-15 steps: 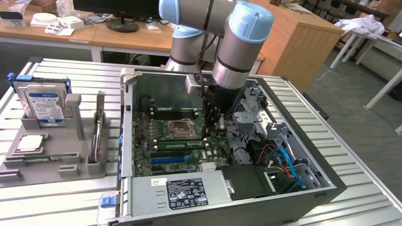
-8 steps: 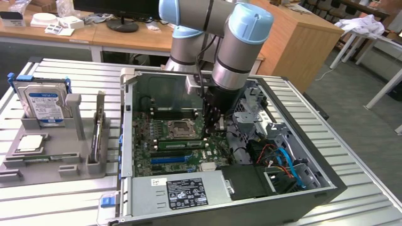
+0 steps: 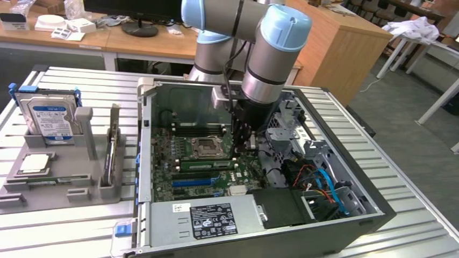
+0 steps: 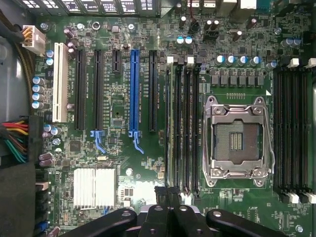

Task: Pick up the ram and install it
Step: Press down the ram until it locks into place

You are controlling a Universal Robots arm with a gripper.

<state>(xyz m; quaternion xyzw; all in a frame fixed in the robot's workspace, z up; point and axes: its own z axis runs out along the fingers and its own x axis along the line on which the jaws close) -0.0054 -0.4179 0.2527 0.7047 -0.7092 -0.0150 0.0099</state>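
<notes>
The arm reaches down into the open computer case (image 3: 358,215) on the tabletop (image 3: 64,236), and the claw (image 3: 248,146) hangs low over the motherboard (image 4: 123,103). Its fingers are clenched tight together, tips right at one end of the ram (image 4: 170,123). That thin green stick lines up along the memory slot furthest from the processor socket (image 4: 236,140), on the side toward the long blue slot (image 4: 133,89). The fingers do not pinch the ram; whether they touch its end, I cannot tell, nor whether it is pushed fully home. Over at the exterior view's left, the grey rack (image 3: 86,161) stands outside the case with the blue-labelled hard drive (image 3: 50,115) upright in it and a square silver chip (image 3: 34,163) lying flat just in front.
</notes>
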